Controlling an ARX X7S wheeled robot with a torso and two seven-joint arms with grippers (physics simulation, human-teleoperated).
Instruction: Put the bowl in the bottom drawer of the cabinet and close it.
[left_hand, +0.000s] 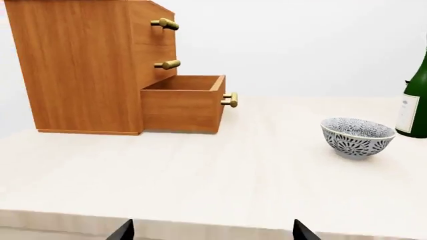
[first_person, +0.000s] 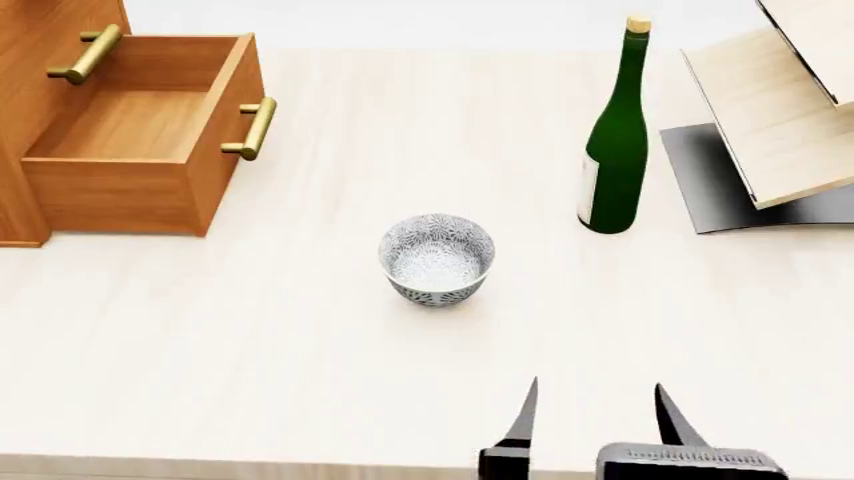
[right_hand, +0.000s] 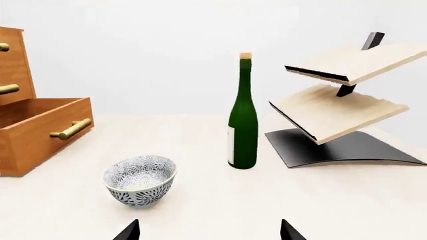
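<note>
right gripper at head view's bottom edge, near table front edge, jaws parted, dark fingertips pointing forward, holding nothing, left gripper only two spread tips in its wrist view, empty

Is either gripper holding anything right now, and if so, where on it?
Nothing is held. The right gripper is open above the table edge, short of the bowl, which stands free. The left gripper's fingertips are apart with nothing between them.

Cabinet top beyond frame edge
</note>
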